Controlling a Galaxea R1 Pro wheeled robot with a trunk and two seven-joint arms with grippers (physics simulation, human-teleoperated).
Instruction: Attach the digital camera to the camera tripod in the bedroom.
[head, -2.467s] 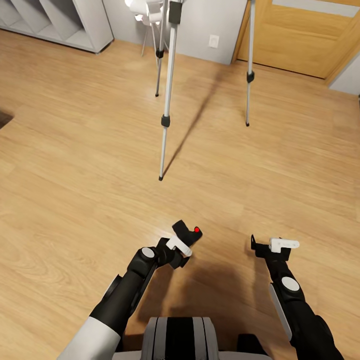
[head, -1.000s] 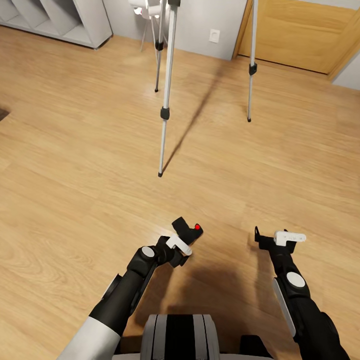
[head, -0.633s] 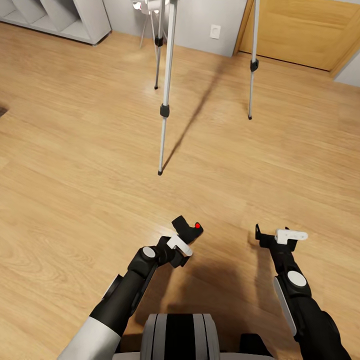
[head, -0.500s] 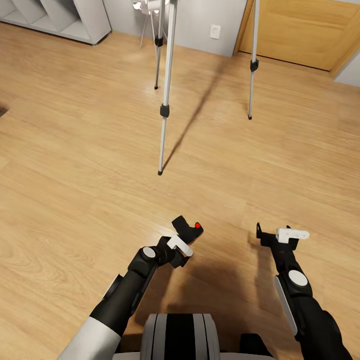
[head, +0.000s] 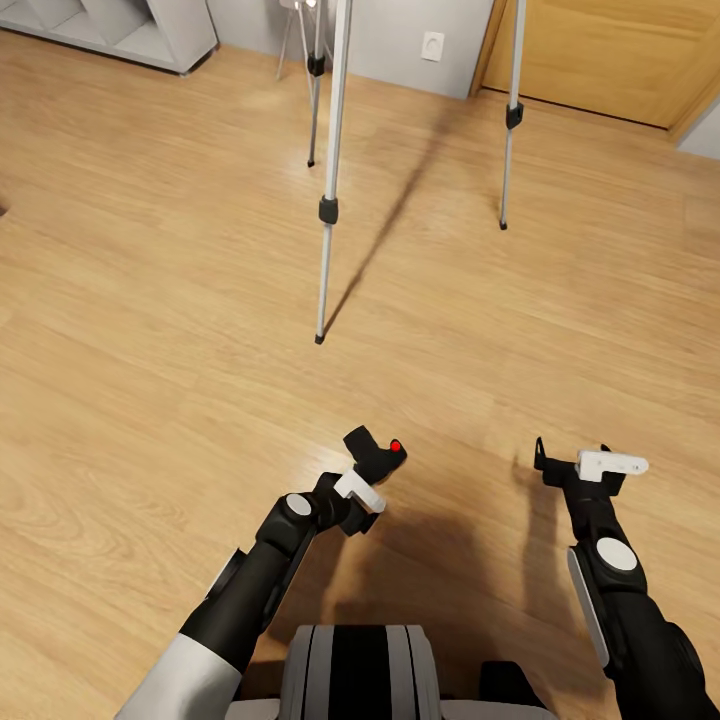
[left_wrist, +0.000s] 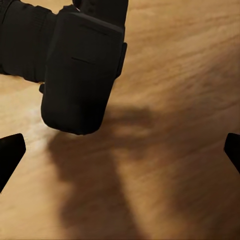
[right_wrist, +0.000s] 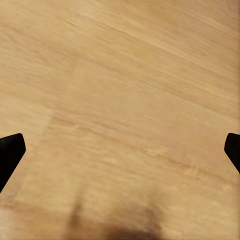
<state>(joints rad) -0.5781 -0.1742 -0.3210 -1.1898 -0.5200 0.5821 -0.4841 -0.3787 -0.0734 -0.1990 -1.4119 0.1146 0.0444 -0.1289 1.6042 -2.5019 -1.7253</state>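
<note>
The digital camera (head: 380, 458), small and black with a red button on top, lies on the wood floor by my left gripper (head: 365, 470). My left gripper is open near it. In the left wrist view the camera's body (left_wrist: 75, 70) lies close before the lens, with the dark fingertips (left_wrist: 10, 152) wide at the edges. Ahead stands the camera tripod (head: 327, 210): three silver legs with black joints, its head cut off by the frame's top. My right gripper (head: 580, 462) is open and holds nothing, its fingertips (right_wrist: 10, 150) over bare floor.
A wooden door (head: 600, 50) is at the back right, with a wall outlet (head: 433, 45) beside it. A white shelf unit (head: 130, 30) stands at the back left. The tripod's right leg (head: 510, 115) and far leg (head: 315, 65) spread across the floor ahead.
The whole head view has shifted a little, so the room's far end sits higher. My right gripper has swung outward to the right. The left gripper still does not hold the camera.
</note>
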